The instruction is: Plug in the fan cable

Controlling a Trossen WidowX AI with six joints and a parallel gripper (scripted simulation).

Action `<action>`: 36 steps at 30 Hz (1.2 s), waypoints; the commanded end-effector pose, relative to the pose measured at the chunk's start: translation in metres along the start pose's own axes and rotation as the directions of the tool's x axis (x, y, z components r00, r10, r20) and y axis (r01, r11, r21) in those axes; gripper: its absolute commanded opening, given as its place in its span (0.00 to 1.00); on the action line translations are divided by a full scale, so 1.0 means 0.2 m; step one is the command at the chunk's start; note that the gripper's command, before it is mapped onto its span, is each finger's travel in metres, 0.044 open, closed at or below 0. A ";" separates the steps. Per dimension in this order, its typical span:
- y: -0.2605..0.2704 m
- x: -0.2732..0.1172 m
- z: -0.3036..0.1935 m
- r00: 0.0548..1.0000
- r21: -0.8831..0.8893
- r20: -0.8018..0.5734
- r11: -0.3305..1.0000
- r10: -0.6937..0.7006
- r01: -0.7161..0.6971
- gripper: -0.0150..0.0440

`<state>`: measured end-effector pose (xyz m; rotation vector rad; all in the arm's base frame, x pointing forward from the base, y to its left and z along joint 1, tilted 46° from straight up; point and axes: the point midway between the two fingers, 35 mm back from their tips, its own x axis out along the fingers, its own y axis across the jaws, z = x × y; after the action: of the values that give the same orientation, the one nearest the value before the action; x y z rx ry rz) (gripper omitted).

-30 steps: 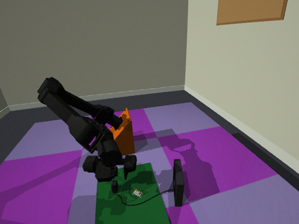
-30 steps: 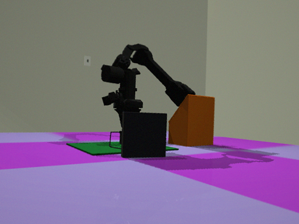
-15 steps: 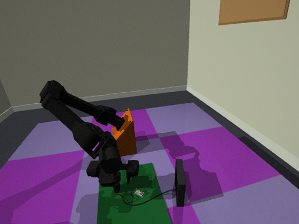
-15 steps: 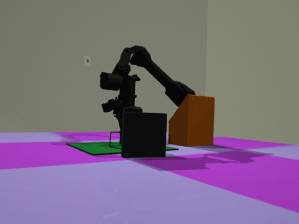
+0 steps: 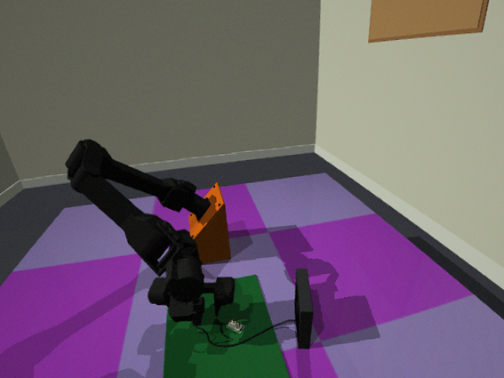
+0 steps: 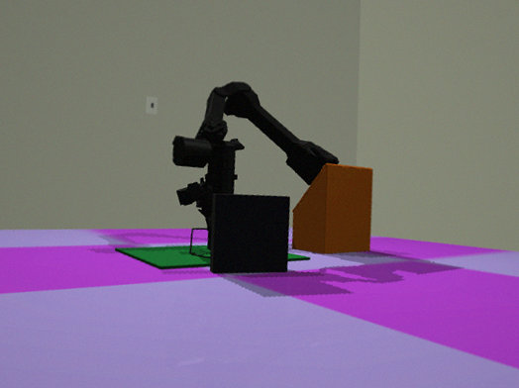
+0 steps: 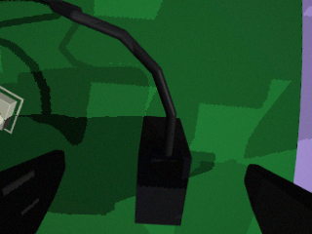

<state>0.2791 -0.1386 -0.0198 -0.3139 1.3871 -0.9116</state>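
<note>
The fan's black plug stands on the green board, its cable leaving the top. My gripper is open and low over the board, with one finger on each side of the plug and a gap to both. Nothing is held. The white four-pin header is on the board, cut off at the left edge of the wrist view, beyond the left finger. In the top view the gripper hides the plug; in the exterior view the fan hides the fingertips.
The black fan stands upright beside the board, with the cable running from it across the board. An orange wedge-shaped block stands behind the board, under the arm's base.
</note>
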 end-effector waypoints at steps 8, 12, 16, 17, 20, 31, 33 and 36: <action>0.00 0.00 0.00 1.000 0.000 0.000 1.000 0.000 0.000 0.64; 0.00 0.00 0.00 1.000 0.000 0.000 1.000 0.000 0.000 0.47; 0.00 0.00 0.00 1.000 0.000 0.000 1.000 0.000 0.000 0.29; 0.00 0.00 0.00 1.000 0.000 0.000 1.000 0.000 0.000 0.28; 0.00 -0.01 0.00 1.000 0.000 0.000 1.000 0.000 0.000 0.25; 0.01 -0.25 0.01 1.000 -0.029 -0.003 1.000 -0.002 0.002 0.25; 0.04 -0.25 0.02 1.000 -0.092 -0.003 0.996 -0.002 0.001 0.25; 0.08 -0.25 0.03 1.000 -0.195 -0.002 0.981 -0.001 0.000 0.25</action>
<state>0.2879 -0.1013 0.0092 -0.3978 1.4436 -0.8453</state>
